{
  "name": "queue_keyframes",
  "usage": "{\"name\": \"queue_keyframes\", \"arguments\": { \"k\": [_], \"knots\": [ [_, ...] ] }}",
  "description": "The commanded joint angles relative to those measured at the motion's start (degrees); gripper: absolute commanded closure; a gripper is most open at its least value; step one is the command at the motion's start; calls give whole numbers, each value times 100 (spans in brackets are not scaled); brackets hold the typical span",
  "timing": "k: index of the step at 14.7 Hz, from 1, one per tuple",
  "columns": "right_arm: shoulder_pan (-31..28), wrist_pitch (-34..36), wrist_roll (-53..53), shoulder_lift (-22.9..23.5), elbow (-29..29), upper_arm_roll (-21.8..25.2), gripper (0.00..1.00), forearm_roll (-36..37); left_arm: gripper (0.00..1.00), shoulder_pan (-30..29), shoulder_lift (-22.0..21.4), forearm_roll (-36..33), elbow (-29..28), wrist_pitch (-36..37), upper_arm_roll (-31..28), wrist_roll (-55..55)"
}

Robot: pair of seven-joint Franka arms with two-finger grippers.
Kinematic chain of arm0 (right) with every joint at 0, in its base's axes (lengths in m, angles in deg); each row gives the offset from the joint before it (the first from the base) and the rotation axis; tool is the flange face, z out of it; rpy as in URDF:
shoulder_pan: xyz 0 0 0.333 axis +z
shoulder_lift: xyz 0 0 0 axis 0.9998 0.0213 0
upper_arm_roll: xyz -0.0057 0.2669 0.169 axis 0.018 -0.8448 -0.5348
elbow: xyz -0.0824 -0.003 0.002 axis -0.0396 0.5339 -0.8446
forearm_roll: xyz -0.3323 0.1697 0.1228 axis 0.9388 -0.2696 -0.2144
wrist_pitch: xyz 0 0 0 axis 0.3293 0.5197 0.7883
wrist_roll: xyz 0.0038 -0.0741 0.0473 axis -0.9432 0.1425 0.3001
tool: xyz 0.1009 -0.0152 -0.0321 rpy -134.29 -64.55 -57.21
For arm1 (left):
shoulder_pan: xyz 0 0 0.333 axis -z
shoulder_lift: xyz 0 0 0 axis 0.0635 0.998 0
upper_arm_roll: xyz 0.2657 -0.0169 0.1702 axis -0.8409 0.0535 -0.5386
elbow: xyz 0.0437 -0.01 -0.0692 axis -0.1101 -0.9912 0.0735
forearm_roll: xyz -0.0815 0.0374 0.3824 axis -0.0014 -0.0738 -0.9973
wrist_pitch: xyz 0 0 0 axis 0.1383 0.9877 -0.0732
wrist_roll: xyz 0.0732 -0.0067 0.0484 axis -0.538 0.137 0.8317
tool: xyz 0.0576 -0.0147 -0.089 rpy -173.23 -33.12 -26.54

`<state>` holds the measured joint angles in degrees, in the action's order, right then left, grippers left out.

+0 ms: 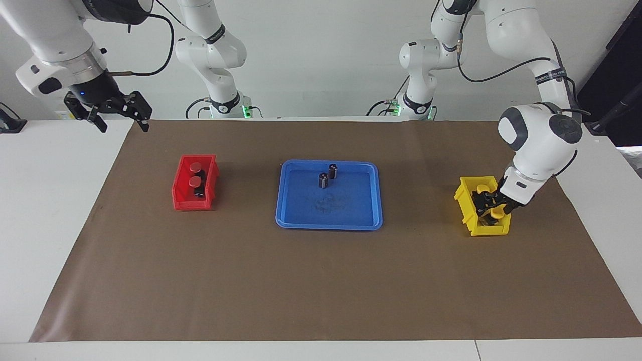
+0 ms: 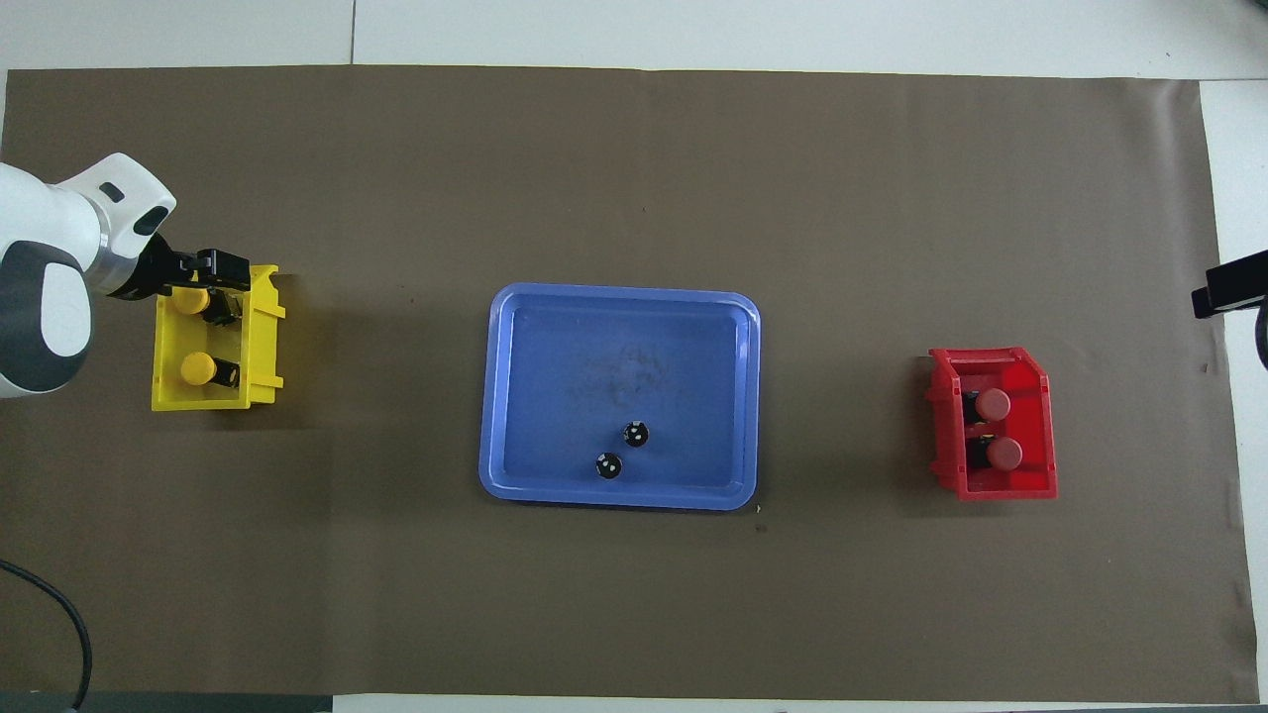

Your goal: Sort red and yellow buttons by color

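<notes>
Matte brown paper (image 1: 321,281); left jaws over boxy yellow bin (image 1: 474,228), grip unclear.

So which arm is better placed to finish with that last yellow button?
The left. Its hand is already down in the yellow bin at that button; the right hand waits off the mat's corner.

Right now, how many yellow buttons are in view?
2, both in the yellow bin: one yellow button nearer the robots, the other yellow button farther, under the left pincer. None seems hidden.
</notes>
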<state>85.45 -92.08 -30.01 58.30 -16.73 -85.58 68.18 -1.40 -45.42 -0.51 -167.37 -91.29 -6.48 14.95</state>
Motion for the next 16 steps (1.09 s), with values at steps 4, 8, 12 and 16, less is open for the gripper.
{"name": "queue_keyframes", "arguments": {
  "k": [4, 8, 12, 16],
  "knots": [
    [-54, 41, -58, 51, 85, -35, 0, -9, 0, 83, -302, -15, 684, 1344, -28, 14],
    [-54, 58, -58, 42, 85, -35, 0, -9, 0, 40, -891, -32, 727, 1792, -28, -143],
    [-54, 84, -58, 42, 85, -26, 0, -9, 0, 119, -1033, -76, 1313, 2529, -2, -284],
    [-54, 85, -58, 34, 76, -8, 0, -9, 0, 461, -1033, -59, 1904, 2997, -98, -293]
  ]
}}
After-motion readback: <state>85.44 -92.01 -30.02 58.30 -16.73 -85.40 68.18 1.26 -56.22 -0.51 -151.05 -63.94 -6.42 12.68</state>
